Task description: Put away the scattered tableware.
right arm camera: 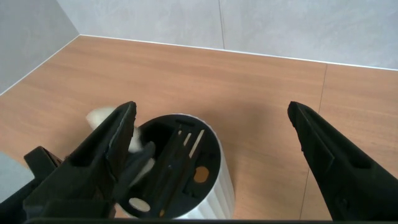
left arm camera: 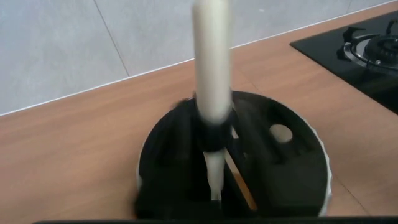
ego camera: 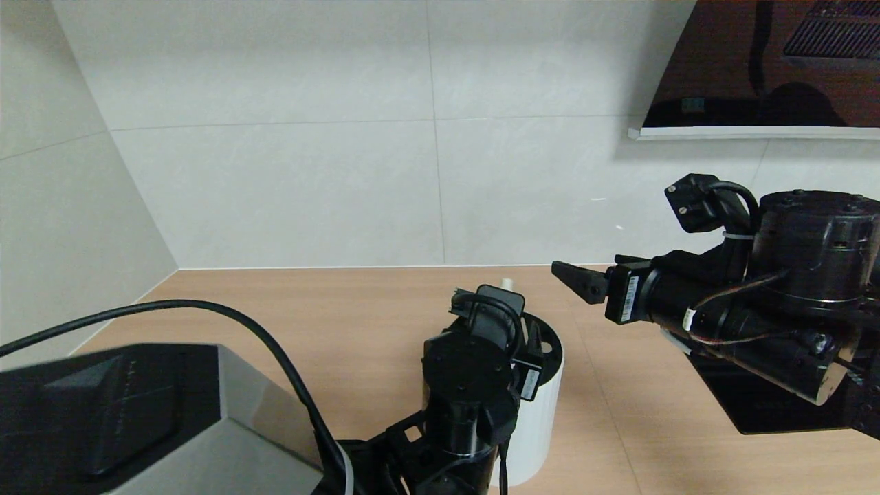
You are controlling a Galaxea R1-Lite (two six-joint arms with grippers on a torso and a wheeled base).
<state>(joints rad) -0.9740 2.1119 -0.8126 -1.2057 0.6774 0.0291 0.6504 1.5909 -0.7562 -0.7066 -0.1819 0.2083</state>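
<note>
Your wood-grain bench [ego camera: 344, 309] carries a white cylindrical holder [ego camera: 543, 412] with a black slotted insert, near centre, apparently to take tableware upright. Your right gripper [right arm camera: 211, 107] hovers to its right, jaws wide and empty. Your left gripper [left arm camera: 214, 134], jaws opening, releases a smooth white utensil [left arm camera: 211, 68] vertical over a slot.
</note>
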